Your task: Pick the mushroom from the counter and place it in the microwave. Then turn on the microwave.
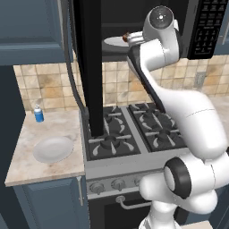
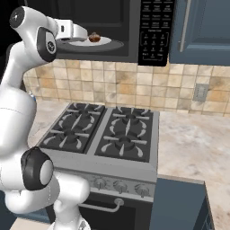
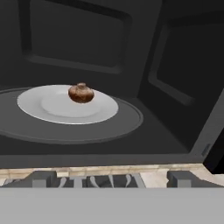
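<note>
The mushroom [image 3: 81, 93] lies on a white plate [image 3: 52, 109] on the turntable inside the open microwave [image 3: 87, 39]. It also shows as a small brown lump [image 2: 94, 37] just past my hand. My gripper [image 2: 85, 37] is at the mouth of the microwave, open, with nothing between its fingers and a short gap to the mushroom. From the left, the gripper [image 1: 129, 40] hangs beside the plate [image 1: 112, 43]. The microwave door [image 1: 87, 67] stands swung wide open. The keypad [image 2: 155, 27] is at the microwave's right.
Below the microwave is the black gas stove [image 2: 103, 130]. The counter [image 1: 49, 129] left of it carries a second white plate [image 1: 53, 149] and a small blue bottle [image 1: 39, 114]. More counter [image 2: 197, 143] runs to the right, under a blue wall cabinet [image 2: 202, 27].
</note>
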{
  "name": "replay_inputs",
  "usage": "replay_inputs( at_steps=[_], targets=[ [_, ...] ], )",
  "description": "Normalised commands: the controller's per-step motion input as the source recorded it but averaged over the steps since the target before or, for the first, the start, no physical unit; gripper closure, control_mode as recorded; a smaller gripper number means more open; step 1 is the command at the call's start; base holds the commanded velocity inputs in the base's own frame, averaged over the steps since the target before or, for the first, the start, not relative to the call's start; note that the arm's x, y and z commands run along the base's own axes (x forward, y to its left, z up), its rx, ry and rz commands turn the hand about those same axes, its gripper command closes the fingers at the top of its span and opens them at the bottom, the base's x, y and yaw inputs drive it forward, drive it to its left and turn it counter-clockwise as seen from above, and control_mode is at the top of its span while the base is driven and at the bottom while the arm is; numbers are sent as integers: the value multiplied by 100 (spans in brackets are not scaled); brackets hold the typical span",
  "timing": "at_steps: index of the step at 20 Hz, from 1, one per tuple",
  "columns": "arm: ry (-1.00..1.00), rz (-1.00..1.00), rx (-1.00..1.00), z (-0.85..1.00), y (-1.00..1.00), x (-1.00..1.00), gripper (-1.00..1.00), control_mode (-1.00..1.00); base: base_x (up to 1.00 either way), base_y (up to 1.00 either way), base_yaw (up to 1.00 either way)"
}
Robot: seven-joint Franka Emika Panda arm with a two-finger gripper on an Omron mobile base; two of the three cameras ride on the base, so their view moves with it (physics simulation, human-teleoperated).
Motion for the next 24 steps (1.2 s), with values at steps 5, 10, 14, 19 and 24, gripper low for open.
replay_inputs(
  at_steps=[5,10,14,19,24],
  targets=[
    [-1,0,0,0,0,-40,-100,-100,0,0,0],
    [0,0,0,0,0,-41,-100,-100,0,0,0],
    [0,0,0,0,0,-44,-100,-100,0,0,0],
    [0,0,0,0,0,-45,-100,-100,0,0,0],
    [0,0,0,0,0,-42,-100,-100,0,0,0]
  ],
)
